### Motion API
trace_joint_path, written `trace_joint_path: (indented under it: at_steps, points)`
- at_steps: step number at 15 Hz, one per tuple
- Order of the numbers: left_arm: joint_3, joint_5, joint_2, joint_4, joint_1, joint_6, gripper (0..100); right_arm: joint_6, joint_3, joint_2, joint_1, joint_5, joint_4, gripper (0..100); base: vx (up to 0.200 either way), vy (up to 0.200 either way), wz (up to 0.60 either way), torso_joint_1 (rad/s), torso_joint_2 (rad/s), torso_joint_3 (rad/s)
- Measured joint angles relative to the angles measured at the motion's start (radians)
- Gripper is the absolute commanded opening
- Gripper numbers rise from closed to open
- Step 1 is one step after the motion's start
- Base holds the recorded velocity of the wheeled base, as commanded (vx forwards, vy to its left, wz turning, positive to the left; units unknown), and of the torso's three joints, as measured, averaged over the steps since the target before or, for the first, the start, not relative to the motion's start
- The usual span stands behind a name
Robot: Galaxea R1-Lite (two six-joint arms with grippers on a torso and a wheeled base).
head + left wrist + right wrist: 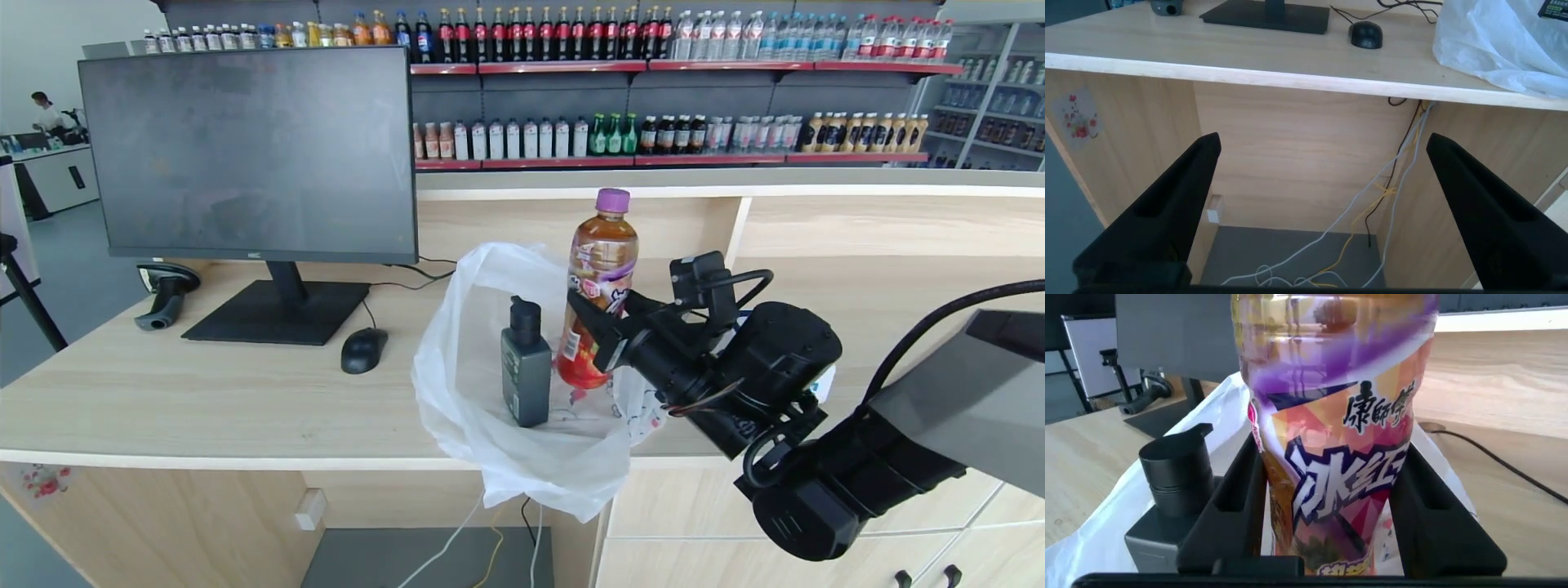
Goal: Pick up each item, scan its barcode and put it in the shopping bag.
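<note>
The right tool (594, 331) is clamped around the tea bottle (604, 269), holding it upright with its base down in the mouth of the shopping bag (457, 359) on the tabletop (204, 392). A dark pump bottle (525, 367) already stands inside the bag, so the task looks well advanced. For this bottle, probably only the release is left. The pump bottle stands just beside the tea bottle and the limp bag wall crowds both, so setting it down could knock one over. Well to the left are the monitor (249, 151), the barcode scanner (163, 294) and the mouse (363, 349). The left tool (1323, 155) is held higher than the tabletop, in front of its edge, spread wide and empty.
</note>
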Motion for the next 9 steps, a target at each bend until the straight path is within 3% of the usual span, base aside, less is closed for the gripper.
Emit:
trace_joint_path:
  at_steps: [9]
  points:
    - [0.0, 0.0, 0.0, 0.0, 0.0, 0.001, 100, -0.011, 0.051, 0.029, -0.022, 0.0, -0.004, 0, 0.0, 0.0, 0.0, 0.0, 0.0, 0.0]
